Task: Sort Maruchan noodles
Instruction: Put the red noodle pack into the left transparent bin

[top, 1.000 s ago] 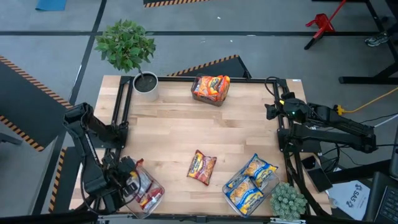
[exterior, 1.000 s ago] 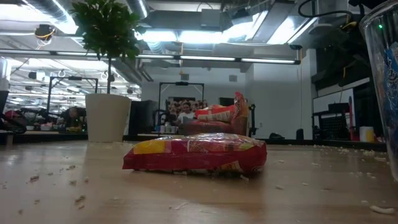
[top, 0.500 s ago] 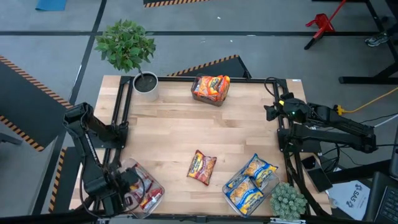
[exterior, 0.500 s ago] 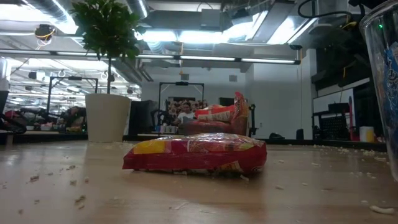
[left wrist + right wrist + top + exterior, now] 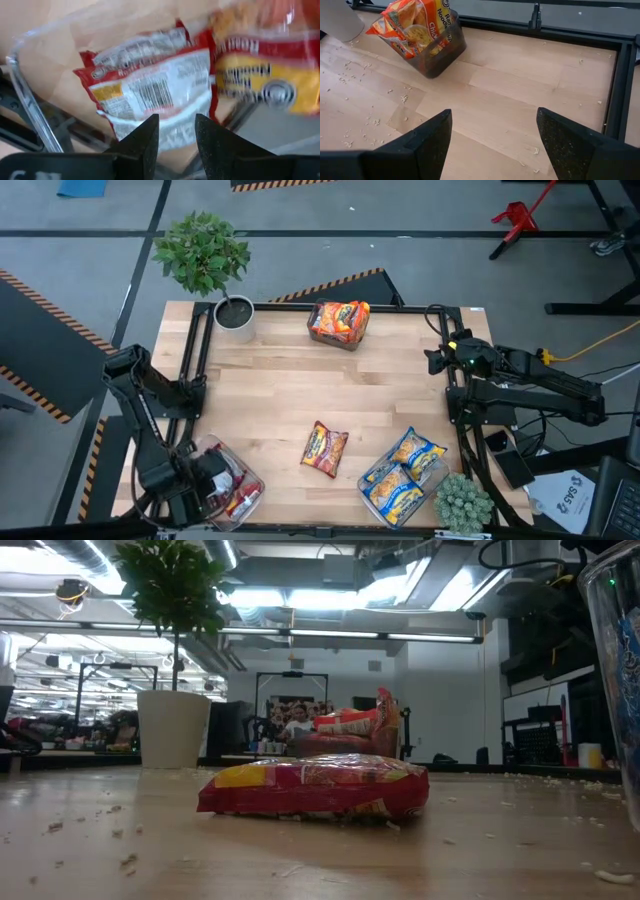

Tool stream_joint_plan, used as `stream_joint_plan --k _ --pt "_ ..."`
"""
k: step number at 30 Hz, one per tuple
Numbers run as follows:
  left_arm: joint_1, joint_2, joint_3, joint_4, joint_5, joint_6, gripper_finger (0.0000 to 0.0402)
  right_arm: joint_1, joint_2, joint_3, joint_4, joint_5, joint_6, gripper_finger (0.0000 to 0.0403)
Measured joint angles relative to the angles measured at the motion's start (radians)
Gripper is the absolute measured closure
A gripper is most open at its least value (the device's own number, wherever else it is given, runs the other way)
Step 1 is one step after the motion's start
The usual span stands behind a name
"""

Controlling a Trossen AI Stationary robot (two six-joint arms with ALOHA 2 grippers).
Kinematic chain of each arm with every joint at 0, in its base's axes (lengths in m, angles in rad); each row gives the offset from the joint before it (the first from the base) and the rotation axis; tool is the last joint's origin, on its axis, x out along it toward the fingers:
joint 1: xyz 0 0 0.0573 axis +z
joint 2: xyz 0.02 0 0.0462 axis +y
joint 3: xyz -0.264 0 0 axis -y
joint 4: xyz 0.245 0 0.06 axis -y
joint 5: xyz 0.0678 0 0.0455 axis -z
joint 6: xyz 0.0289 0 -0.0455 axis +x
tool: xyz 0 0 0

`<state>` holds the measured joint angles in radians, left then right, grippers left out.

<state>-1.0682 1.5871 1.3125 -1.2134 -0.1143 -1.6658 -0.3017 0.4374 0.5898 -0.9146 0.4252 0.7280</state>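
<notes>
- The left gripper (image 5: 200, 480) is seen over the clear bin (image 5: 243, 477) at the worktop's (image 5: 280, 395) near-left corner; compared with a second ago its fingers have parted to a narrow gap and nothing is pinched between them.
- In the left wrist view a silver-white-and-dark-red packet (image 5: 155, 97) lies in that bin, free of the fingers (image 5: 142, 140), so it is judged to have just been released and that sort step done.
- One loose packet (image 5: 325, 448) is left flat on the worktop near the middle of the near edge, unchanged; it is judged the next to be sorted.
- Orange packets (image 5: 339, 321) are held in a bin at the far edge.
- Blue-and-yellow packets (image 5: 402, 478) are held in a bin at the near-right corner.
- The right gripper (image 5: 492, 145) waits at the right edge, spread wide and empty.
</notes>
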Motion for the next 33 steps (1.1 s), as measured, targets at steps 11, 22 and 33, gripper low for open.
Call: stream_joint_plan --k 11,22,33 --pt "0.01 0.0 -0.137 0.142 0.011 -0.113 0.0291 0.0 0.0 0.0 0.0 0.0 0.0 0.0123" --pt "0.045 0.0 -0.252 0.228 0.014 -0.157 0.0309 0.0 0.0 0.0 0.0 0.0 -0.002 0.0123" --pt "0.094 0.002 -0.033 0.106 -0.037 -0.055 0.031 0.0 0.0 0.0 0.0 0.0 -0.002 0.0123"
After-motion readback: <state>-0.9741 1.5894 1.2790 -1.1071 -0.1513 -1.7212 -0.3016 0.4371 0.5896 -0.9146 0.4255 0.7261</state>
